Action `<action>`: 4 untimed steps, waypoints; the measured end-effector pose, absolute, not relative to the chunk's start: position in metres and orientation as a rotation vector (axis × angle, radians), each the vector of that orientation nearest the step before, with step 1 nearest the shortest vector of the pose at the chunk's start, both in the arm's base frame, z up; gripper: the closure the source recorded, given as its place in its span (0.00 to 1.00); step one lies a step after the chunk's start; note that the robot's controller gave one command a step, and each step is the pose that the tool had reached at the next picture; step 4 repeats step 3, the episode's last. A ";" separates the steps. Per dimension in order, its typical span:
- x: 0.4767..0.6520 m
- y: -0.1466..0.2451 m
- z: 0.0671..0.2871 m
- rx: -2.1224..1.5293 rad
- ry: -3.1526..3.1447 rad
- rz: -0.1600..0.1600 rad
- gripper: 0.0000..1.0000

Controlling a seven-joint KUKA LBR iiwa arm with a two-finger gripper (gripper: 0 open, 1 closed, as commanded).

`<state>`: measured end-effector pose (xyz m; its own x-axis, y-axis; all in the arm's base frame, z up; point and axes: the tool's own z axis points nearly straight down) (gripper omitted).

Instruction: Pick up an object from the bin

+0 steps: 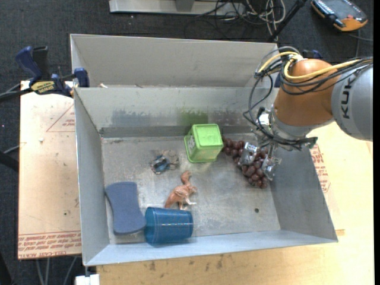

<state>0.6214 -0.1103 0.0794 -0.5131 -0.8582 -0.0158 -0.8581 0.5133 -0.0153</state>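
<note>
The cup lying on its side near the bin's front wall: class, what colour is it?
The cup is blue, best seen in the camera view.

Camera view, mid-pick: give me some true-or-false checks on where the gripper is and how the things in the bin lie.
1. The gripper is down at the bunch of dark grapes on the right side of the bin. True.
2. The blue cup stands upright. False: it lies on its side near the front wall.
3. The green box lies left of the grapes. True.
4. The orange toy dinosaur sits inside the cup. False: it lies on the bin floor behind the cup.
5. The blue-grey pad lies beside the grapes. False: it lies at the left, next to the cup.
</note>
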 end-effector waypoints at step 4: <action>0.645 -0.117 0.078 -1.857 2.534 0.035 1.00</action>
